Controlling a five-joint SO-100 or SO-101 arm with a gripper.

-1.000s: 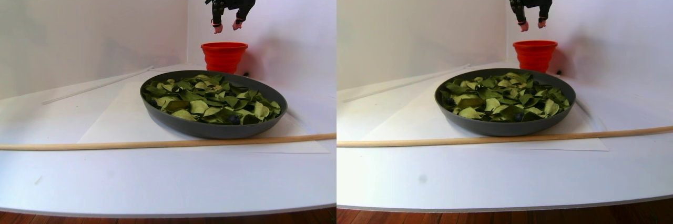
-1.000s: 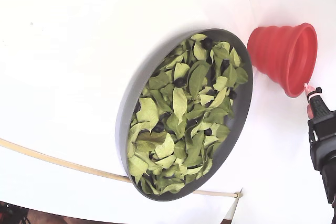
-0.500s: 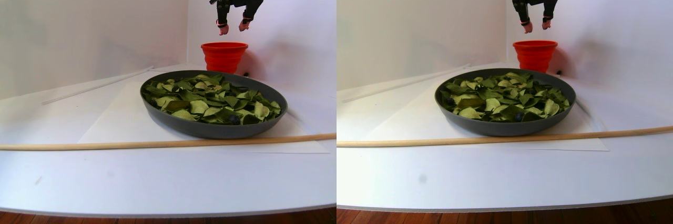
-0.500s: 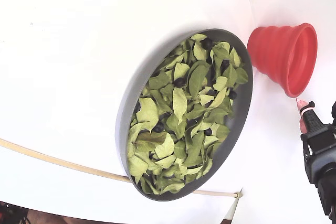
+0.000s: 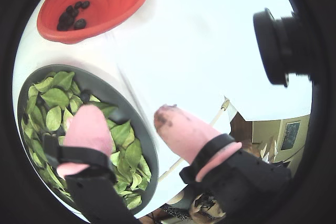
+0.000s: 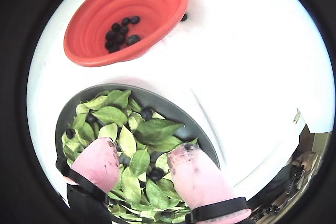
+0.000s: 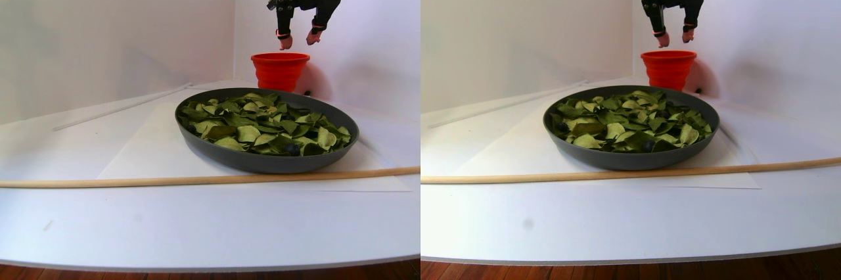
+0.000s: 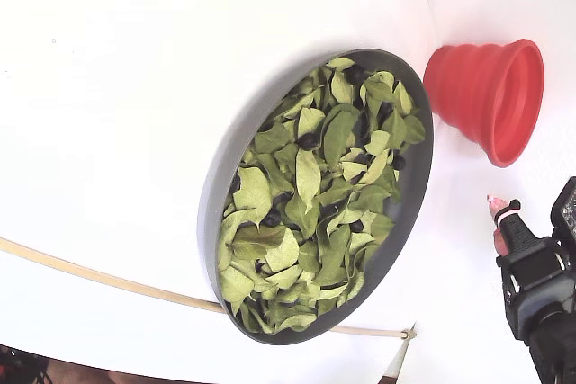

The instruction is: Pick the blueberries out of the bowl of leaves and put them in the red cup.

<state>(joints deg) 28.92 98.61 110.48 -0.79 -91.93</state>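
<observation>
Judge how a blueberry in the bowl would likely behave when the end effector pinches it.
The blueberries are small and round, so one would probably roll or slip aside among the loose leaves. Dark smears on a pink fingertip suggest they squash or bleed easily. One lying on the table beside the red cup hints they escape.

The gripper [image 7: 297, 37] hangs high, its pink-tipped fingers [image 6: 195, 177] pointing down, spread apart and empty

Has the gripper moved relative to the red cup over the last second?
Yes. In the fixed view the gripper has slid from the red cup's rim toward the picture's bottom, away from the cup.
</observation>
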